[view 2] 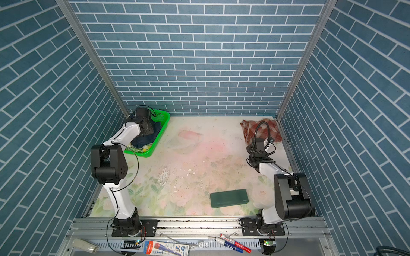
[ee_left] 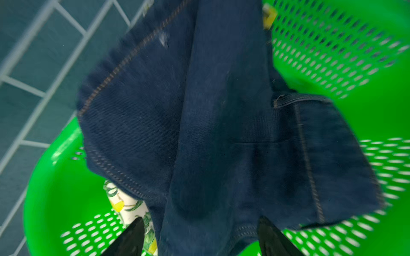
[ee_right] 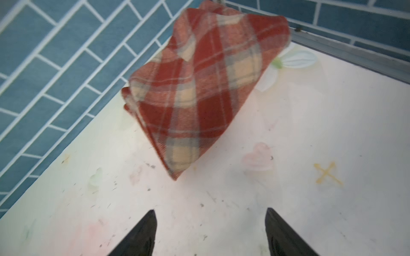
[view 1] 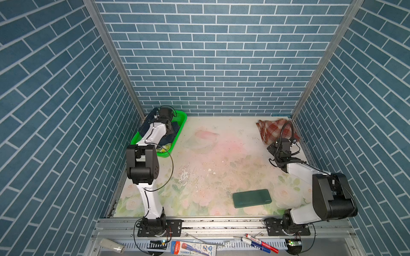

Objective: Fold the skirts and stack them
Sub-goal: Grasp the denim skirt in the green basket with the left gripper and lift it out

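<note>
1. L arm: reaches to the far-left corner, wrist over the green mesh basket (view 1: 181,120) (view 2: 163,117) (ee_left: 355,55).
2. Left gripper (ee_left: 200,218): jaws spread wide and pointing down into the basket. A fold of the denim skirt (ee_left: 221,122) runs between the fingers. There is a visible gap btwn one finger and the cloth, so no pinch is seen. Wrist view is motion-blurred.
3. Denim skirt: dark blue w/ tan stitching, crumpled in the basket, and one edge drapes over the rim on the wall side. It shows in both top views around the arm (view 1: 172,137) (view 2: 144,139).
4. Lemon-print skirt (ee_left: 124,204): cream w/ yellow and green print. It is in the same basket, under the denim, w/ only a strip exposed at the basket's near end (view 1: 165,148) (view 2: 144,148).
5. Plaid skirt (view 1: 269,130) (view 2: 248,130) (ee_right: 199,93): rust-red and cream. It lies on the table (view 1: 221,155) (ee_right: 310,133) in the far-right corner, close to both walls. It is doubled over in loose layers, not flat, and well apart from the other two skirts.
6. R arm: extended toward that corner.
7. Right gripper (ee_right: 210,209): jaws wide w/ nothing btwn them, over bare tabletop near the plaid skirt, not touching it.
8. Dark green slab (view 1: 252,198) (view 2: 229,198): flat on the table, near the front edge on the R side, clear of both arms and all cloth.
9. Stack status: no skirt lies on the plaid one, and two are in the basket.
</note>
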